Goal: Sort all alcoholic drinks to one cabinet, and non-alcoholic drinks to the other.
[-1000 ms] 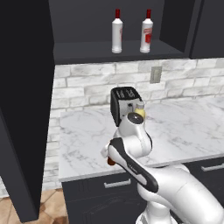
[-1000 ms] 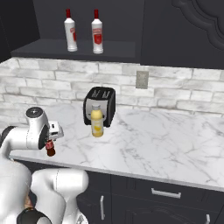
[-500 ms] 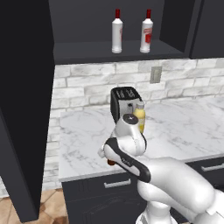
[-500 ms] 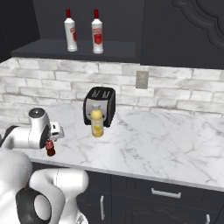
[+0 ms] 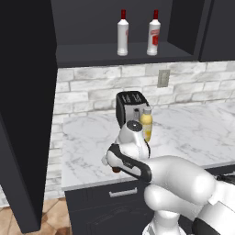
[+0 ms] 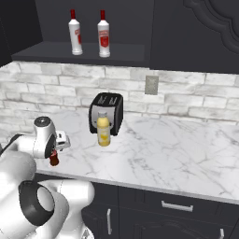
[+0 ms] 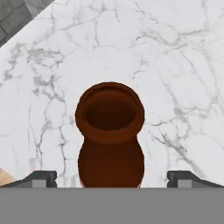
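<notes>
Hand view: the gripper points down at the marble counter, its two dark fingertips spread wide on either side of the brown bottle. The bottle stands upright between them, seen from above with its open round mouth toward the camera; neither tip touches it.

Right base view: the gripper hangs at the counter's front left part, over the brown bottle, whose red label shows here. Farther back, the yellow bottle stands upright just in front of the black toaster. Above, on the shelf of the open cabinet, two white red-capped bottles stand side by side and apart. A closed cabinet hangs to the right, with a wall outlet below it.

Left base view: the arm hides most of the brown bottle. The yellow bottle, toaster and white bottles appear from the other side, and an open cabinet door stands at the left.
</notes>
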